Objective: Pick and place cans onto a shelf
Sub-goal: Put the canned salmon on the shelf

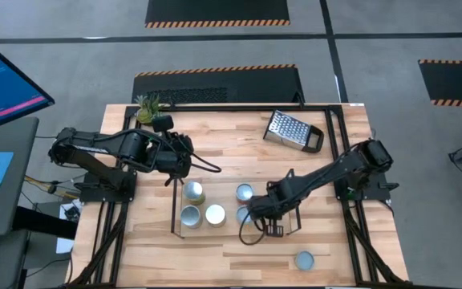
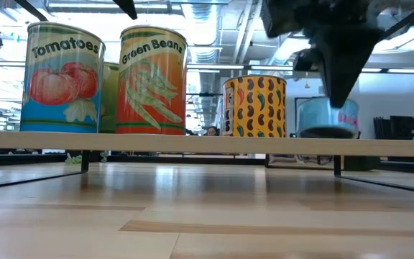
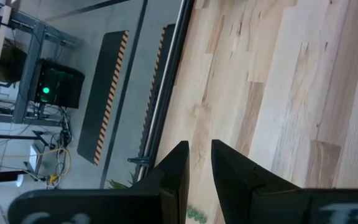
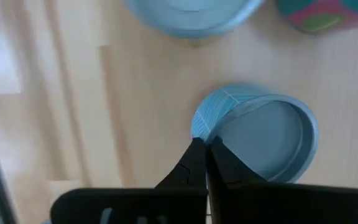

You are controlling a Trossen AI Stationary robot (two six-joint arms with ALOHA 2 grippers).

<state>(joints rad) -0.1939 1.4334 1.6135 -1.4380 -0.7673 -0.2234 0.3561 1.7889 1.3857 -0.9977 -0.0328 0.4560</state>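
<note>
The shelf [image 1: 175,210] is a raised wooden board on black wire legs at the table's middle. Several cans stand on it, among them a tomato can [image 2: 62,78], a green bean can [image 2: 153,79] and a yellow can [image 2: 255,106]. My right gripper [image 1: 255,213] is over the shelf's right part, shut on a light blue can [image 4: 260,140], which also shows in the low view [image 2: 327,115]. One more can [image 1: 304,259] stands on the table near the front edge. My left gripper [image 1: 179,158] hovers behind the shelf's left end, narrowly open and empty. My right gripper pinches the blue can's top rim [image 4: 199,127] between its two fingers, which come from above and slant down. One fingertip [image 4: 221,155] is over the can's top and the other is outside the wall. The can hangs tilted, with its bottom at the height of the shelf's board.
A metal grater [image 1: 293,131] lies at the far right of the table. A small plant [image 1: 147,108] stands at the far left corner. A black table frame runs along both sides. Bare wood lies in front of the shelf.
</note>
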